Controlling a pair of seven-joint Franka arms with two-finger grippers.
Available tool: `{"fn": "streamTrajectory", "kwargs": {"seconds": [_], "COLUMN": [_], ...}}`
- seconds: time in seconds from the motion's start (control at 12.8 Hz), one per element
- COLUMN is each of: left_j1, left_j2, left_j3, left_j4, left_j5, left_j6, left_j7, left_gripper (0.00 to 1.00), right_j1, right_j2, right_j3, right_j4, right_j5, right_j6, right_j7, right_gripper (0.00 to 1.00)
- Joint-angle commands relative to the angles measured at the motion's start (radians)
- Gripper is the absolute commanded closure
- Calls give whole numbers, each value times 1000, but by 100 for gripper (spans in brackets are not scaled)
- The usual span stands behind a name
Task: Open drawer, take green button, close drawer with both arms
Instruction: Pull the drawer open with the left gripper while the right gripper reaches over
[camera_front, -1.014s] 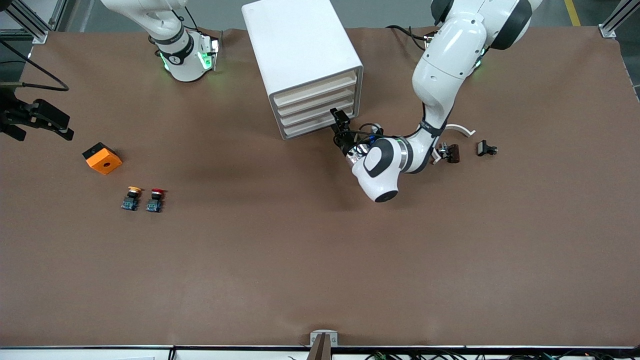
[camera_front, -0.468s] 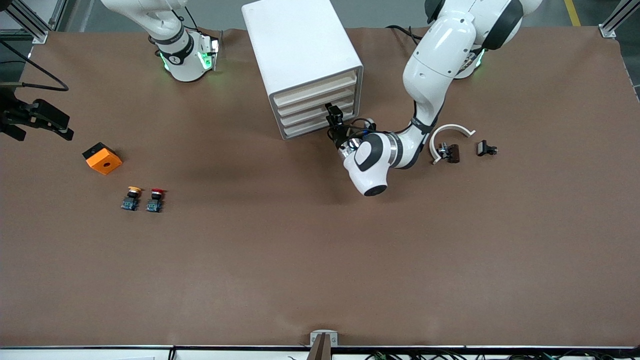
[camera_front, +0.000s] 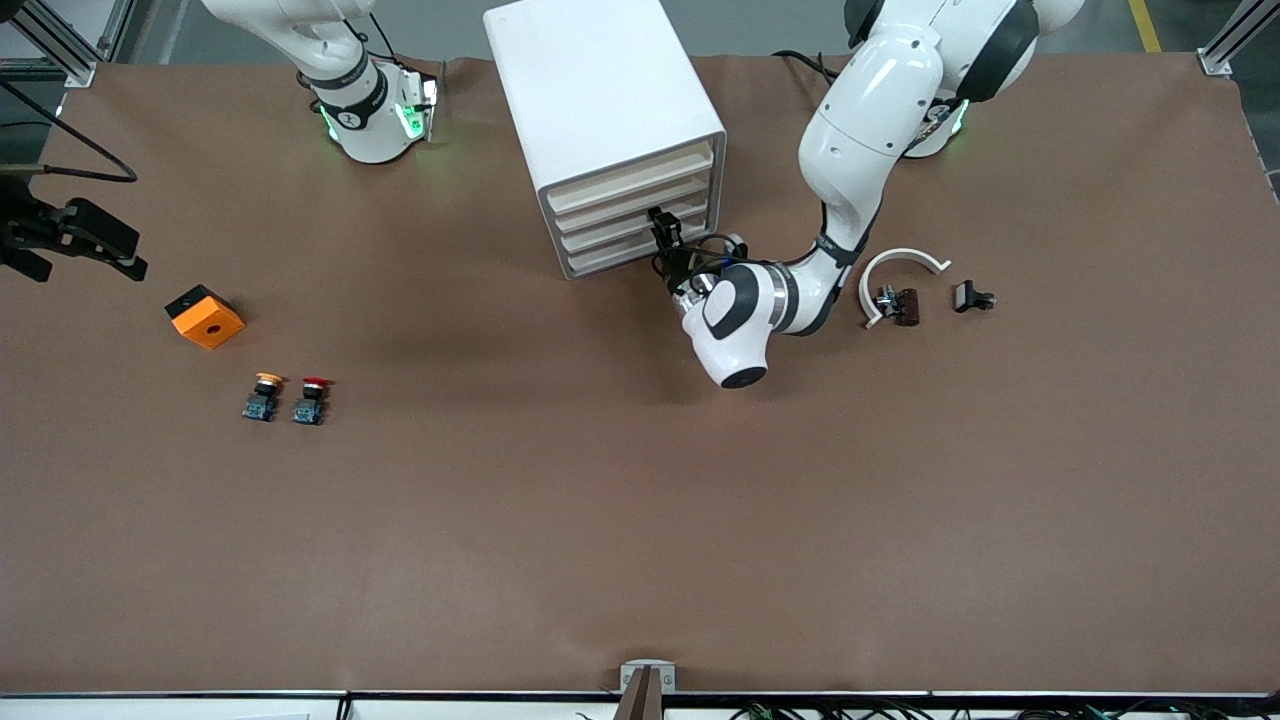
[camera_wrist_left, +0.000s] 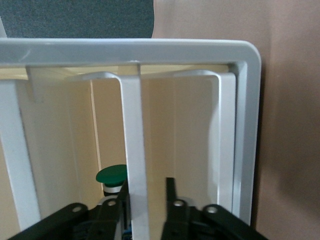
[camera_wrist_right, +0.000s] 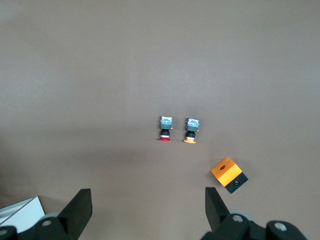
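Observation:
The white cabinet (camera_front: 600, 100) stands at the table's back middle, its four cream drawers (camera_front: 640, 215) all pushed in. My left gripper (camera_front: 664, 232) is at the cabinet's front by the lower drawers. In the left wrist view this gripper (camera_wrist_left: 146, 197) is open and straddles a drawer's front strip (camera_wrist_left: 134, 150), one finger (camera_wrist_left: 120, 202) against it and the other apart. The green-capped button (camera_wrist_left: 112, 174) shows inside the cabinet beside that strip. My right gripper (camera_front: 85, 262) waits in the air at the right arm's end of the table, open and empty (camera_wrist_right: 147, 210).
An orange box (camera_front: 205, 316), a yellow-capped button (camera_front: 264, 395) and a red-capped button (camera_front: 312, 398) lie below the right gripper. A white curved piece (camera_front: 900, 262) and two small dark parts (camera_front: 897, 304) (camera_front: 972, 297) lie beside the left arm.
The left arm has swung its gripper in to the cabinet's front, and its fingers now straddle a drawer front. The right arm has not moved.

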Motion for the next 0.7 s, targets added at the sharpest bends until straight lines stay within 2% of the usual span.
{"fn": "streamTrajectory", "kwargs": {"seconds": [0.0, 0.31, 0.62], "left_j1": [-8, 27, 84], "left_j2": [8, 7, 8], "left_j3": [11, 23, 28], "left_j4": [13, 14, 36], "left_j5": [-21, -27, -24], "left_j6": [14, 56, 66], "left_j7": [-15, -10, -2], "left_gripper": [83, 90, 90], "right_j1": [4, 1, 30], "right_j2": [8, 10, 13], "right_j3": [-2, -2, -1], "right_j4": [21, 21, 22], "right_j5": [10, 10, 12], "right_j6": [-6, -6, -11], "right_j7": [8, 11, 22], "right_gripper": [0, 0, 0]}}
